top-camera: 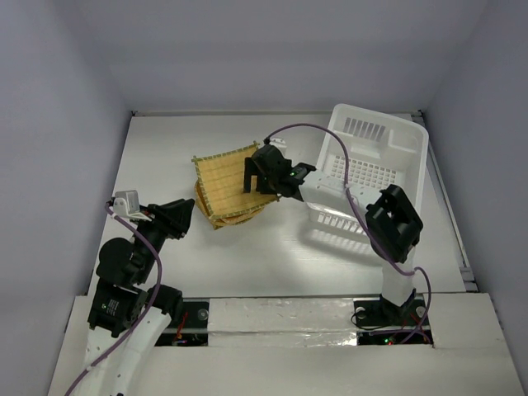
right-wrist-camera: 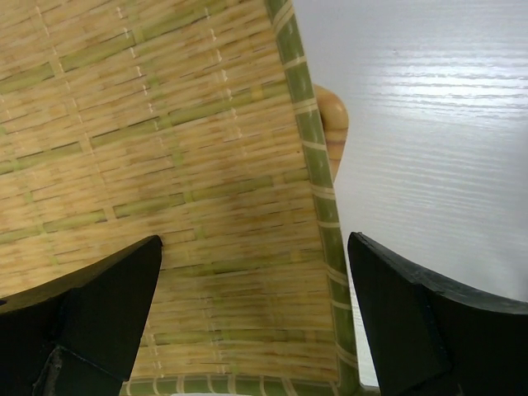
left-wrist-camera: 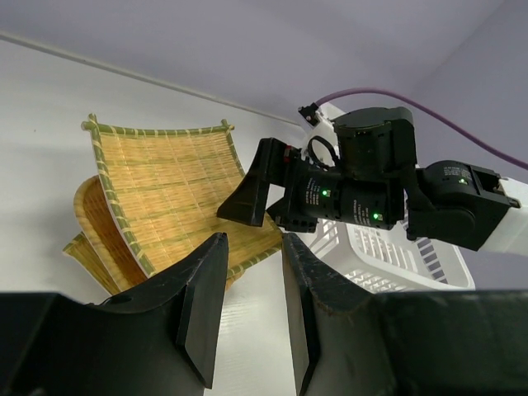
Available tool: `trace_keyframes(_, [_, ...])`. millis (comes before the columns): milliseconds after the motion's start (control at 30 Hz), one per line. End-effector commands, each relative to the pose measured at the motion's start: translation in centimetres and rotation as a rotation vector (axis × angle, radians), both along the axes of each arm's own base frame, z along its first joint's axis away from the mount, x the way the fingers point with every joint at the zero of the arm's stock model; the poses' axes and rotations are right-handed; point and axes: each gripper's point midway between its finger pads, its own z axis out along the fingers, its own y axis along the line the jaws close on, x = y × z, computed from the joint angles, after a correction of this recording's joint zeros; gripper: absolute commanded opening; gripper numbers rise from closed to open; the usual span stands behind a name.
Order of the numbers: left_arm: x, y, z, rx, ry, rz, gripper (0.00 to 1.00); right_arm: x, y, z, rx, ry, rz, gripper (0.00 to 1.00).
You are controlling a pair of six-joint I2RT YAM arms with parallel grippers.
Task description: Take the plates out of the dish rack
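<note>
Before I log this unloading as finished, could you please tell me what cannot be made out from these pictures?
- Top view: the square plate covers the round plates, so their count is unclear.
- Top view: the right arm hides the dish rack's near corner; a plate left there would not show.
- Right wrist view: the square plate runs off the frame's edges.

I work in a robotics lab cell, not a kitchen. A white table [top-camera: 247,264] is boxed in by plain grey walls [top-camera: 58,99]. My arm bases [top-camera: 388,313] are bolted along a foil-taped front rail [top-camera: 280,315], and purple cables [top-camera: 299,125] loop loose. One plastic dish rack [top-camera: 404,148] and some woven plates are the only houseware.
</note>
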Motion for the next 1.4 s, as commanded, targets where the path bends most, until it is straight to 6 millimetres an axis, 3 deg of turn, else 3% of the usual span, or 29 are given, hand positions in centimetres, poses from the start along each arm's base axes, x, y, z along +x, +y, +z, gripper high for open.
trace_keyframes(0, [-0.1,0.1,1.0,-0.015,-0.042,0.000,0.29,1.1,-1.3,3.6,-0.045,-0.090,-0.044,1.00])
trace_keyframes(233, [-0.1,0.1,1.0,-0.016,-0.040,0.002,0.29,1.3,-2.9,7.1,-0.060,-0.166,-0.076,1.00])
trace_keyframes(500, [0.0,0.1,1.0,-0.010,-0.039,0.005,0.31,0.8,-4.4,13.9,0.011,-0.279,-0.097,1.00])
trace_keyframes(567, [-0.2,0.2,1.2,-0.008,-0.046,0.004,0.37,0.4,-5.2,15.7,0.036,-0.321,-0.108,0.95])
trace_keyframes(600, [-0.3,0.2,1.3,-0.010,-0.052,0.005,0.44,0.1,-5.8,16.9,0.056,-0.348,-0.115,0.90])
trace_keyframes(633, [-0.4,0.2,1.4,-0.009,-0.059,0.004,0.47,-1.0,-7.0,19.1,0.110,-0.402,-0.125,0.67])
trace_keyframes(700, [-0.6,0.3,1.7,-0.004,-0.075,0.002,0.57,-2.3,-8.8,21.3,0.152,-0.467,-0.133,0.26])
trace_keyframes(733, [-0.8,0.3,2.1,-0.004,-0.085,-0.002,0.60,-3.9,-11.0,23.3,0.194,-0.520,-0.160,0.00])
trace_keyframes(833, [-1.1,0.3,2.7,0.010,-0.099,-0.010,0.71,-6.4,-15.1,25.6,0.232,-0.599,-0.217,0.00])
trace_keyframes(867, [-1.1,0.2,3.0,0.013,-0.102,-0.013,0.75,-8.1,-17.9,26.7,0.255,-0.647,-0.256,0.00])
trace_keyframes(1000, [-1.2,0.8,4.2,0.030,-0.120,0.013,0.82,-12.0,-24.3,27.9,0.320,-0.734,-0.371,0.08])
trace_keyframes(1100, [-2.0,1.8,6.1,0.035,-0.164,0.050,0.84,-14.5,-28.7,27.5,0.357,-0.780,-0.468,0.45])
trace_keyframes(1133, [-2.0,2.5,6.6,0.033,-0.174,0.088,0.85,-15.0,-29.7,26.9,0.349,-0.777,-0.499,0.76])
trace_keyframes(1200, [-2.6,3.2,8.0,0.040,-0.208,0.114,0.85,-15.8,-31.9,26.4,0.356,-0.785,-0.581,0.96])
trace_keyframes(1267, [-2.9,3.8,8.7,0.038,-0.221,0.146,0.86,-16.7,-33.4,26.1,0.369,-0.798,-0.616,1.00])
trace_keyframes(1367, [-2.7,4.5,8.5,0.051,-0.220,0.180,0.86,-17.0,-33.5,25.8,0.375,-0.808,-0.604,1.00])
